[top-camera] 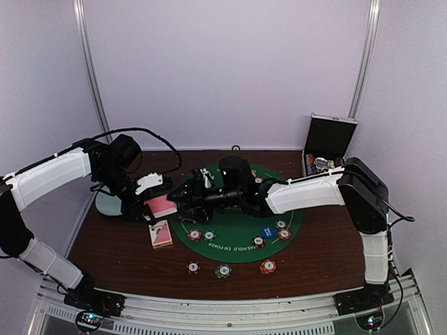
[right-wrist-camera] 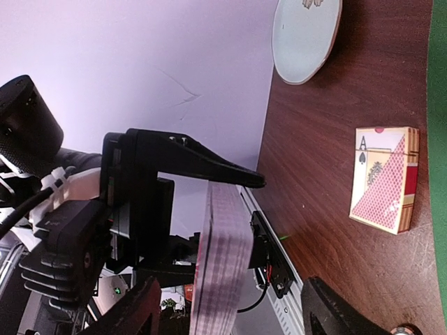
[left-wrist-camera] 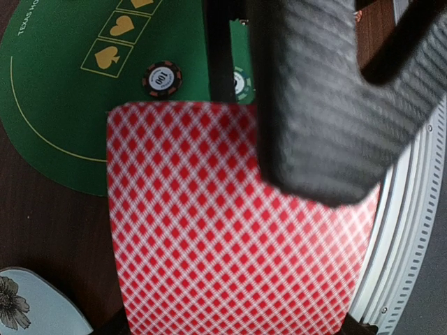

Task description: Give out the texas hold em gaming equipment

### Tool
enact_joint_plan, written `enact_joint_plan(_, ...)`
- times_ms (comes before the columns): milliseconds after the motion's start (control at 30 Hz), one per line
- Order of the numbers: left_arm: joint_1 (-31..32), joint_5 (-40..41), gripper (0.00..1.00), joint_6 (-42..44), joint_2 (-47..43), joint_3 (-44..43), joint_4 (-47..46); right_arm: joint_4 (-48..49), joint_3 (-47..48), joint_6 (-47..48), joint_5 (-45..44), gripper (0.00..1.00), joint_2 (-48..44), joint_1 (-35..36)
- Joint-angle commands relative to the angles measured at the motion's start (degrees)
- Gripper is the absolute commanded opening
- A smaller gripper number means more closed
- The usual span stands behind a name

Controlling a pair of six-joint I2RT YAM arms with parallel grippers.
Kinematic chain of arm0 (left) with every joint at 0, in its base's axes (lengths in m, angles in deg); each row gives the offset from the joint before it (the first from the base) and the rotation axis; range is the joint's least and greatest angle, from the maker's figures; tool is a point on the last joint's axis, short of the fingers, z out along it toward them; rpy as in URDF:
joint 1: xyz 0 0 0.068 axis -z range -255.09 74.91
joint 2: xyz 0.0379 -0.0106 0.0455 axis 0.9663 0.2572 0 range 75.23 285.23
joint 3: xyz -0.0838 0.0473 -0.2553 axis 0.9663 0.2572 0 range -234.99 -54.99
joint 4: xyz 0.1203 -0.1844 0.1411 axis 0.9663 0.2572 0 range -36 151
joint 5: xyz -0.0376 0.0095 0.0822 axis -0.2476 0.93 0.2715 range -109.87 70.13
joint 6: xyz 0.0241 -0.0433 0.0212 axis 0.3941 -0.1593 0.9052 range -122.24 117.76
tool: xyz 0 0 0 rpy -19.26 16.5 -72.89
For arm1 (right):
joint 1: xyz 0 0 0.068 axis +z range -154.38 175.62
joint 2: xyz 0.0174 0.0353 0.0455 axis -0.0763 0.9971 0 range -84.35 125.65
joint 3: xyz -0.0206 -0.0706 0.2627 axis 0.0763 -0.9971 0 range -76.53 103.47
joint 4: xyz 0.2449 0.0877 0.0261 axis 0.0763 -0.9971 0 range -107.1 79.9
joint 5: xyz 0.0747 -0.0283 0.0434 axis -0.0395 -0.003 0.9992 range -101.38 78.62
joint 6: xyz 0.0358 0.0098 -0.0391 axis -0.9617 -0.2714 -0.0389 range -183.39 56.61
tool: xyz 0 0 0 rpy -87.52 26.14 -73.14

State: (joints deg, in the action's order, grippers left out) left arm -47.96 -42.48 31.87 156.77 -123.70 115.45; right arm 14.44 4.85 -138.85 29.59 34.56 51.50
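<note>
My left gripper (top-camera: 158, 204) is shut on a deck of pink-red-backed playing cards (top-camera: 163, 205), held roughly flat above the table's left part. The deck fills the left wrist view (left-wrist-camera: 230, 230). My right gripper (top-camera: 181, 199) is open, its fingers (right-wrist-camera: 129, 314) spread wide to either side of the deck's edge (right-wrist-camera: 223, 258), one finger lying across the card back (left-wrist-camera: 321, 105). Several striped chips (top-camera: 194, 234) and a blue button (top-camera: 268, 232) lie on the green mat (top-camera: 237, 248). I cannot make out the triangular marker.
A card box (top-camera: 160, 234) lies on the wood left of the mat, also in the right wrist view (right-wrist-camera: 385, 178). Three chips (top-camera: 223, 271) sit near the front edge. A pale blue dish (top-camera: 108, 204) is at the left, and the open metal case (top-camera: 327, 143) at the back right.
</note>
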Motion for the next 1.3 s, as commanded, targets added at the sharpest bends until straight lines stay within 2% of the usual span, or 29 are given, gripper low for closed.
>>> enact_joint_plan(0,0.7,-1.8,0.00,-0.1,-0.9,-1.9,-0.5,2.2,2.9,-0.8,1.5,0.71,1.7,0.7)
enact_joint_plan(300,0.9,-1.5,0.00,-0.4,-0.9,-2.0,-1.6,4.3,6.0,-3.9,3.7,0.56,5.2,1.2)
enact_joint_plan(433,1.0,-1.6,0.00,-0.3,-1.1,-1.9,-2.3,6.4,6.3,-5.7,4.1,0.44,6.3,1.3)
enact_joint_plan(633,1.0,-1.6,0.00,0.0,-1.0,-1.4,-3.3,8.2,6.0,-7.3,4.1,0.18,6.6,1.3)
enact_joint_plan(667,1.0,-1.5,0.08,0.0,-1.0,-1.3,-3.7,8.4,5.9,-7.5,4.1,0.13,6.7,1.3)
enact_joint_plan(700,1.0,-1.6,0.26,-0.1,-0.9,-1.3,-3.8,8.6,5.8,-7.8,4.1,0.09,6.7,1.3)
enact_joint_plan(733,1.0,-1.9,0.51,-0.3,-0.7,-1.5,-4.0,9.1,5.7,-8.3,4.2,0.06,6.7,1.3)
enact_joint_plan(767,1.0,-2.1,0.80,-0.6,-0.7,-1.5,-4.5,9.6,5.5,-8.7,4.3,0.05,6.8,1.3)
enact_joint_plan(800,1.0,-2.3,0.95,-0.9,-1.0,-1.3,-5.5,10.2,5.3,-9.2,4.3,0.05,6.9,1.3)
enact_joint_plan(867,1.0,-3.1,0.98,-1.2,-1.9,-0.7,-7.4,10.7,5.0,-9.7,4.5,0.04,6.8,1.3)
enact_joint_plan(1267,1.0,-12.6,0.98,1.4,-2.3,0.5,-7.6,14.6,3.3,-12.5,2.6,0.03,5.4,1.2)
